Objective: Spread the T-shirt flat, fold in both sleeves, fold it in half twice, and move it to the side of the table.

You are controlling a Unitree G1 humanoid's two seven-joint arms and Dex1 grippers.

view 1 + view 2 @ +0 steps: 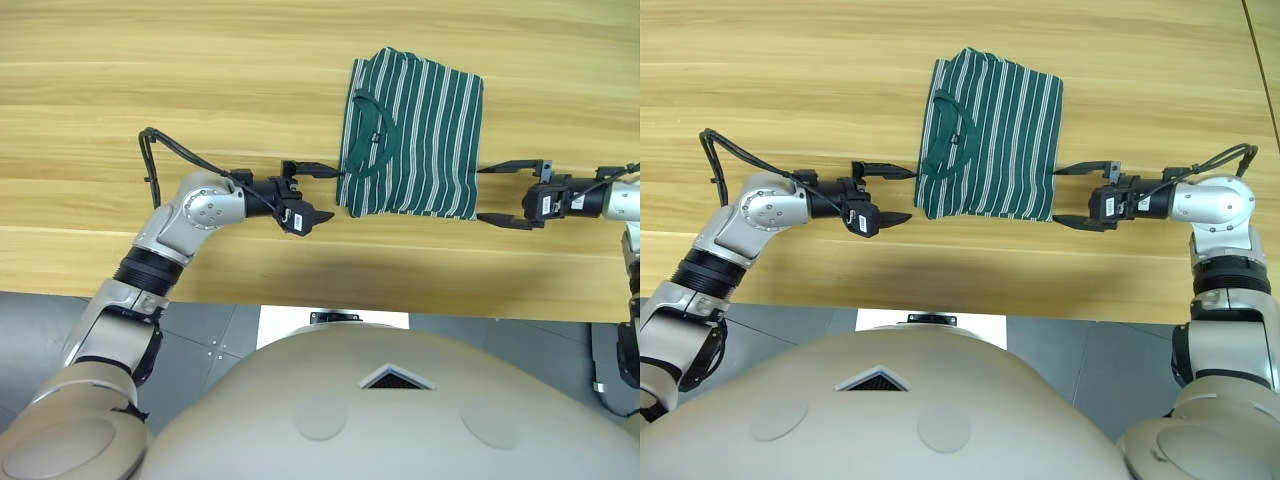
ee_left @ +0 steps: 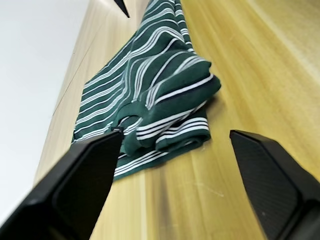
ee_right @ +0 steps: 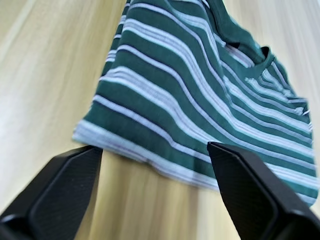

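Observation:
A green T-shirt with white stripes (image 1: pixel 415 135) lies folded into a rectangle on the wooden table (image 1: pixel 150 70), its neckline on the left part. My left gripper (image 1: pixel 328 192) stands open just off the shirt's left edge, fingers pointing at it, nothing held. My right gripper (image 1: pixel 492 194) stands open at the shirt's right lower corner, also empty. In the left wrist view the T-shirt (image 2: pixel 150 95) lies beyond the two fingers (image 2: pixel 80 185). In the right wrist view the T-shirt's hem (image 3: pixel 200 115) sits just past the fingers (image 3: pixel 250 190).
Bare wood stretches left of the shirt and behind it. The table's front edge (image 1: pixel 330 300) runs just below both arms, with grey floor beneath. A black cable (image 1: pixel 160 150) loops over my left forearm.

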